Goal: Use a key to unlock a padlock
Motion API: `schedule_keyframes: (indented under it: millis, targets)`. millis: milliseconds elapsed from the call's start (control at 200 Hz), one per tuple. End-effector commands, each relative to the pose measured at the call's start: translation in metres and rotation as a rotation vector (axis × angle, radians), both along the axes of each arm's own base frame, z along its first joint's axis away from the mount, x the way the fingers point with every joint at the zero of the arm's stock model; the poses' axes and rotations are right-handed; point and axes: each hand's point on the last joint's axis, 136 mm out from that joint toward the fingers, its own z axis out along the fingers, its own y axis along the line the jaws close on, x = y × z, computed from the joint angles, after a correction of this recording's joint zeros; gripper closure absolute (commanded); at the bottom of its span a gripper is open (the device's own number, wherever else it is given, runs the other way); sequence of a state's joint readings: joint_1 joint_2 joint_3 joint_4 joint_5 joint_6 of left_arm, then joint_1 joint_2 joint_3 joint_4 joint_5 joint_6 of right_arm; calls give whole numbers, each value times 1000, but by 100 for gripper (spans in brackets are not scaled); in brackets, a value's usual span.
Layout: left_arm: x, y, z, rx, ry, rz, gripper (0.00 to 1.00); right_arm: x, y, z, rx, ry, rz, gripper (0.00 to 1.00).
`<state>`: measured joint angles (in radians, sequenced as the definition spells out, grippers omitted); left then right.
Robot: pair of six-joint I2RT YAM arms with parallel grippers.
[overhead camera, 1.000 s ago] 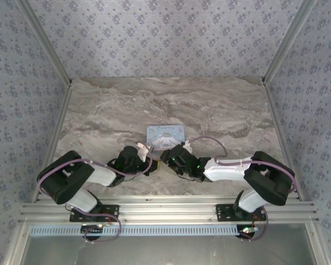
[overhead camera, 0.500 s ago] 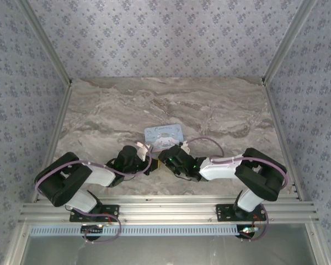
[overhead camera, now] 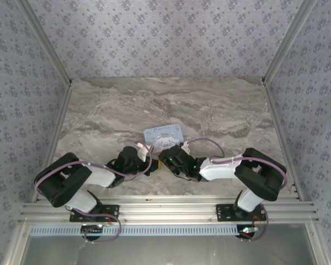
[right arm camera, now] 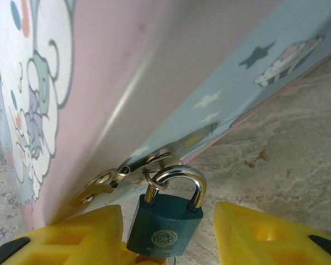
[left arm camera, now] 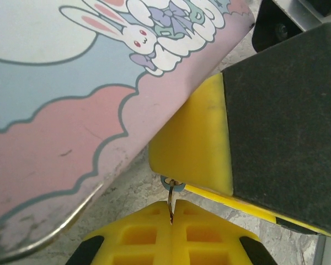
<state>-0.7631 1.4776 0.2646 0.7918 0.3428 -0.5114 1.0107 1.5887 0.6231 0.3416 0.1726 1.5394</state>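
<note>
The small blue padlock (right arm camera: 165, 226) hangs by its silvery shackle (right arm camera: 179, 179) from the hasp (right arm camera: 149, 165) of a pale blue and pink cartoon tin (overhead camera: 164, 134). My right gripper (right arm camera: 166, 210) is open, with one yellow finger (right arm camera: 83, 237) close against the lock's left side. The other finger (right arm camera: 265, 234) stands apart from it on the right. My left gripper (left arm camera: 171, 205) is shut on the key (left arm camera: 171, 197), a thin metal blade. The key's tip sits in the padlock's blue underside (left arm camera: 174, 185), just below the right gripper's yellow finger (left arm camera: 193, 143).
The tin (left arm camera: 66, 110) lies on the marble tabletop (overhead camera: 209, 110), just beyond both grippers. Both grippers meet near the table's front middle, the left gripper (overhead camera: 146, 160) beside the right gripper (overhead camera: 166, 156). Aluminium frame rails (overhead camera: 171, 210) run along the near edge and the sides.
The right arm has pushed a little to the left and the tin has shifted and turned slightly with it. The right jaws have narrowed around the padlock. The left arm stays put.
</note>
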Motion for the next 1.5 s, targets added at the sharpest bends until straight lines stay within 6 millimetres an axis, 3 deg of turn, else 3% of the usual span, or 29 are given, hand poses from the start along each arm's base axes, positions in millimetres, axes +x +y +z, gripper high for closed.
schedule_keyframes:
  millis: [0, 310, 650, 1204, 1324, 1494]
  targets:
    - [-6, -10, 10, -47, -27, -38, 100, 9, -7, -2, 7, -9, -59, 57]
    - [-8, -12, 9, -39, -38, -44, 100, 6, -9, -6, 7, 4, -55, 70]
    - [-9, -16, 8, 46, -167, -100, 100, 1, -6, -4, 25, 30, -32, 96]
    - [-16, -30, 0, 516, -664, -131, 100, -4, -7, 6, 26, 117, 8, 100]
    - [-15, -27, 1, 554, -700, -115, 100, -6, -8, 7, 24, 124, 9, 91]
    - [-16, -29, -2, 530, -661, -122, 100, -6, -11, 11, 18, 118, 8, 55]
